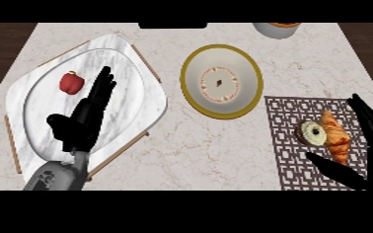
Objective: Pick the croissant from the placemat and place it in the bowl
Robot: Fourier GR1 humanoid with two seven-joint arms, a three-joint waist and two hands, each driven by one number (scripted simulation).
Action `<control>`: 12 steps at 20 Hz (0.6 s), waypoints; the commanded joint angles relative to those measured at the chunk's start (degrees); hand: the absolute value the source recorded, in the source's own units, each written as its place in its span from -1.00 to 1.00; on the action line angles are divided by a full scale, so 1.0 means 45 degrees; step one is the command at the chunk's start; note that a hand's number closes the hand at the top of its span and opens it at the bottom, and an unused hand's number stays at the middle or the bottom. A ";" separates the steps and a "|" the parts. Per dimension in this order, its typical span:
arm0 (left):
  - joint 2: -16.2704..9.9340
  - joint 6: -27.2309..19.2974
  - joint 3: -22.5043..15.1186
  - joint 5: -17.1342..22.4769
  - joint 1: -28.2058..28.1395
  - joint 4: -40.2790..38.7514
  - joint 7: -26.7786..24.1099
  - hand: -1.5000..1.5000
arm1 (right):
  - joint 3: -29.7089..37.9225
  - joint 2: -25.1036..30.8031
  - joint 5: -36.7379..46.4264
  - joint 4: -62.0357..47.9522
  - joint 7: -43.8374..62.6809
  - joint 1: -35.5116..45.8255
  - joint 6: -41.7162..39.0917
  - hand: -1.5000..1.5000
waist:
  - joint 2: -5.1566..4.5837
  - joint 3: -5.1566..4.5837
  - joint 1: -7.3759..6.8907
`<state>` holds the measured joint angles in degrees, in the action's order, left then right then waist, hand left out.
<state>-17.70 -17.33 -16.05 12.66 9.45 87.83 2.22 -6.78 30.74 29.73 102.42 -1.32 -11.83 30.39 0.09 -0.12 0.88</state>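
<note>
Taking the bowl (pixel 221 81) as the landmark and going left to right: far left of it, the left hand (pixel 86 116) rests over a marble plate (pixel 138 103) on a tray, fingers (pixel 102 86) straight and relaxed, holding nothing; a small red pepper (pixel 71 82) lies on that plate just beside the fingertips. The bowl itself, yellow-rimmed w/ a pale inside, sits mid-desk (pixel 211 153) and has no croissant in it. Right of and a bit below the bowl is the patterned placemat (pixel 291 138), and the croissant (pixel 335 135) lies on it, touching a round donut-like pastry (pixel 313 132) on its bowl side. The right hand (pixel 341 173) is at the far right edge, thumb below the croissant and fingers (pixel 360 106) above/beyond it, spread wide around it, not closed on it. So by my read approx. nothing is done yet: hand is bracketing the croissant, but grasp, lift, carry to bowl and release all remain. A cup-like thing (pixel 277 28) shows at the top, right of the bowl. No brands, labels or legible writing anywhere.
</note>
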 commanded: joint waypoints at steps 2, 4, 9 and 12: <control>0.0392 -0.0188 -0.0163 -0.0411 -0.0152 0.0186 0.0136 0.00 | -0.0235 0.0232 0.1859 0.2559 0.3786 -0.1008 -0.1315 -1.00 | 0.0019 0.0003 -0.0052; 0.0029 0.0303 0.0104 -0.0155 -0.0183 0.0454 0.0240 0.00 | 0.0414 0.0768 0.0940 0.1987 0.4901 0.0257 -0.2993 -1.00 | -0.0007 0.0009 -0.0206; 0.0695 -0.0228 -0.0270 -0.0876 -0.0267 0.0214 -0.0202 0.00 | 0.0394 0.0741 0.1081 0.1597 0.7667 0.1410 -0.5024 -1.00 | -0.0026 0.0013 -0.0264; 0.0463 0.0383 0.0245 -0.0440 -0.0064 0.0267 0.0287 0.00 | 0.0569 0.0640 0.0917 0.0678 0.7739 0.1777 -0.5713 -1.00 | -0.0025 0.0024 -0.0247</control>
<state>-16.05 -16.01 -15.29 10.89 8.81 87.76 1.89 -6.00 32.76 35.51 107.84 29.02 -6.87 10.74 -0.03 -0.06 -0.10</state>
